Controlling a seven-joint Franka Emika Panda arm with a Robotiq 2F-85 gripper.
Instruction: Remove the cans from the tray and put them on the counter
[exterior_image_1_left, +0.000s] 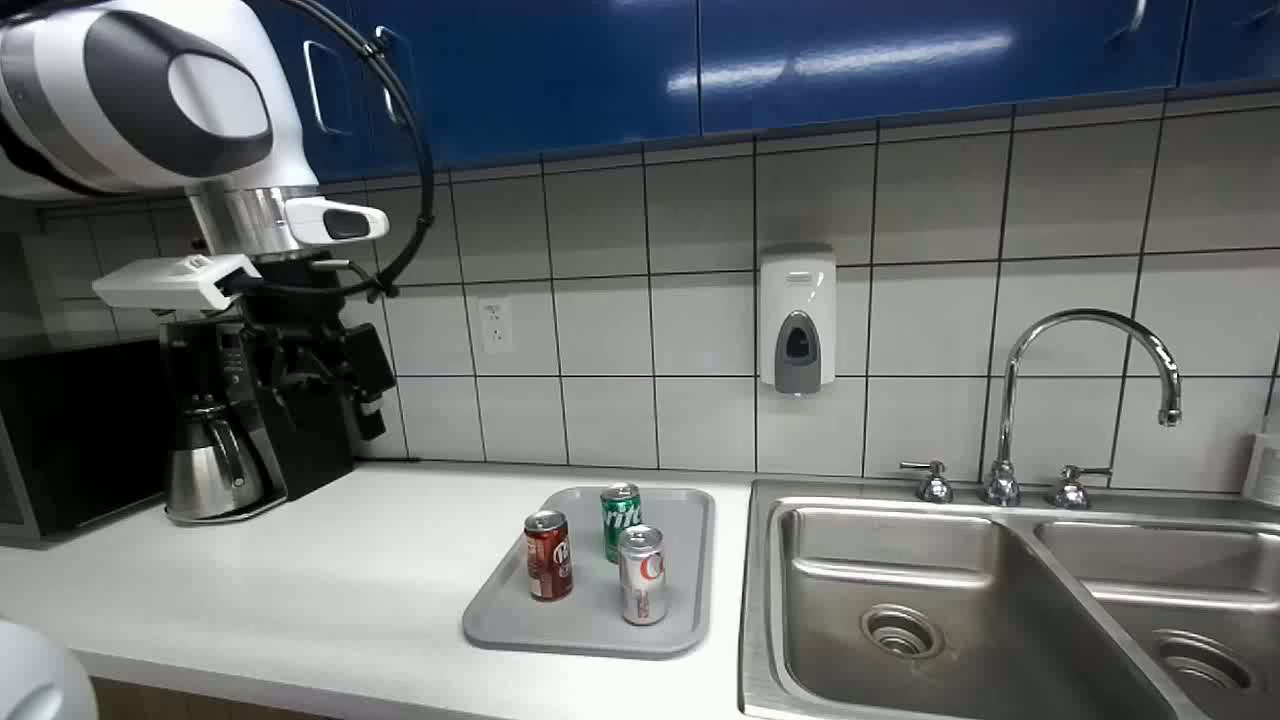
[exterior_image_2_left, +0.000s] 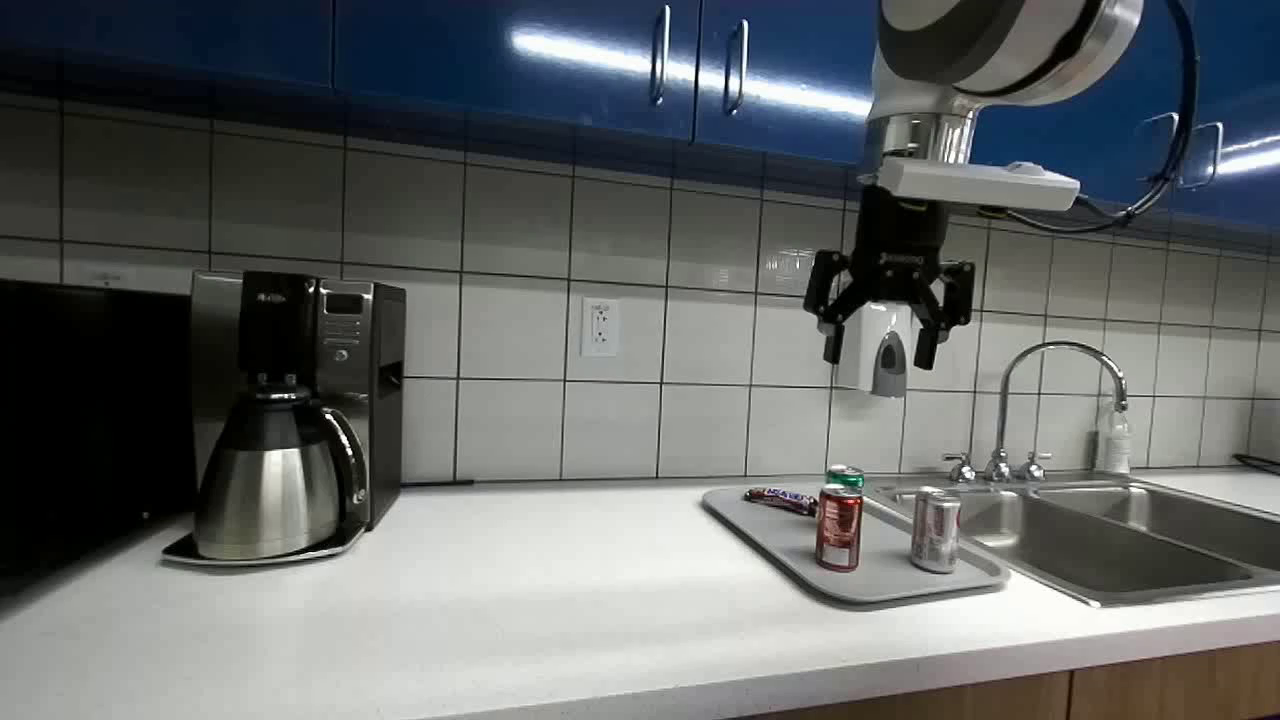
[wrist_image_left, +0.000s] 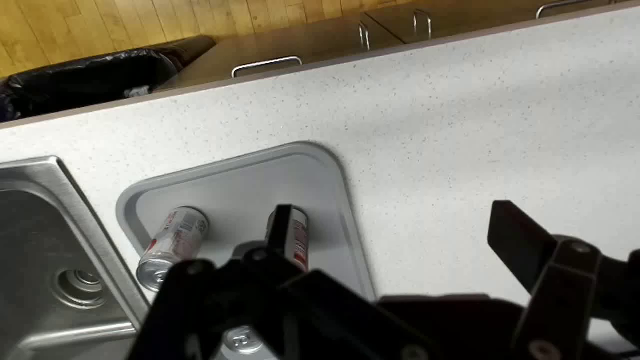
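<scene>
A: Count, pls?
B: 3 upright: red can (exterior_image_1_left: 547, 557) nr left, silver can (exterior_image_1_left: 640, 580) nr right, green can (exterior_image_1_left: 620, 520) far; +1 wrapped bar (exterior_image_2_left: 781, 501).
A: Surface, rm?
B: White tabletop (exterior_image_1_left: 330, 560), 1 coffee mkr (exterior_image_2_left: 345, 385) left, 2-basin sink (exterior_image_1_left: 765, 605) right, blue cupbds (exterior_image_1_left: 550, 70) up top.
A: Containers?
B: 1 grey tray (exterior_image_1_left: 530, 622), all 3 + bar on it. Hand (exterior_image_2_left: 880, 352) released, jaws wide apart, above tabletop.

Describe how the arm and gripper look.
The arm has rounded white casing with dark grey panels and a silver collar near its end. A black cable loops beside it, and a white box juts out above the gripper, which is black with two angular, jointed fingers. Its small pale marking is unreadable.
</scene>
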